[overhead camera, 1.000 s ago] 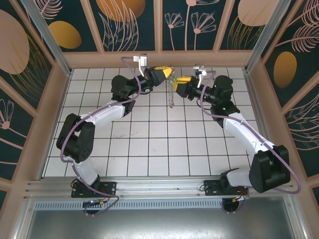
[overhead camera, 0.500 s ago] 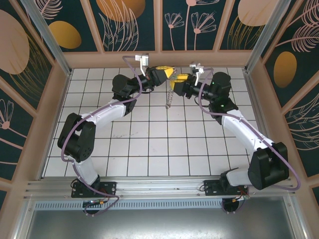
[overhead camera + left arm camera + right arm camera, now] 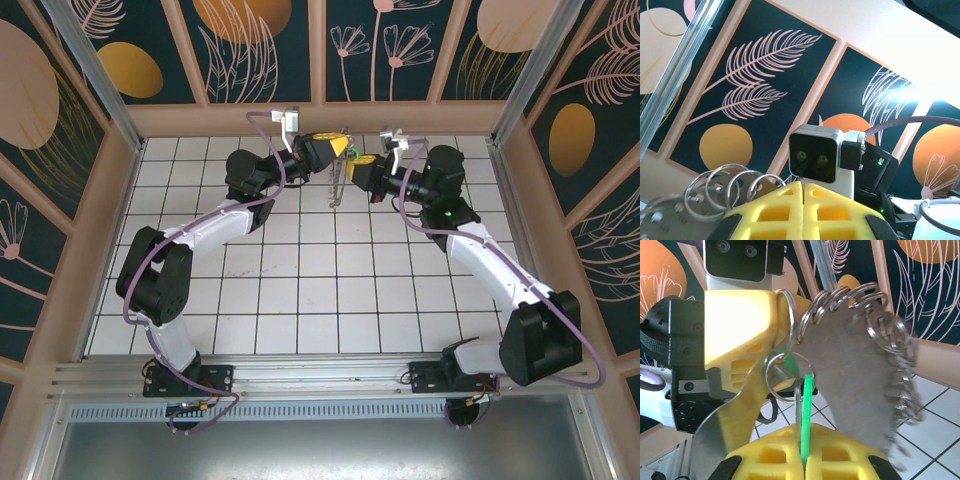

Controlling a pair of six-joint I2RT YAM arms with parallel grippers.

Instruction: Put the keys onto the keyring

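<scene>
Both arms stood raised at the far end of the table (image 3: 300,300) with their tips nearly meeting. That put the work in open air, where each wrist camera could look across at the other.

The left gripper (image 3: 333,148) was clamped tight on the keyring (image 3: 337,187), holding it by the top edge. I judged that hold deliberate: the body hung straight down, clear of the tiles. The rings (image 3: 880,330) fringing it fanned out round the rim instead of bunching underneath.

The right gripper (image 3: 804,445) was closed on the key (image 3: 808,400). Its green head was pinched edge-on in the seam between the yellow pads and stood upright. Held that way, the key showed its thin side to the keyring (the only way it would slip past a wire).

From the right wrist, the key's tip sat at one small ring (image 3: 767,375) hanging just under the left pads. It may already have been inside the loop, but the overlap was too tight for me to say whether it was threaded or merely in front.

I reckoned the task was at its fiddly middle, with the key presented but not yet hung. The next move would call for a slow push along the ring's wire while the left arm kept rigid. The risks I saw were the key twisting in the soft pads and the keyring swinging away from the push.
</scene>
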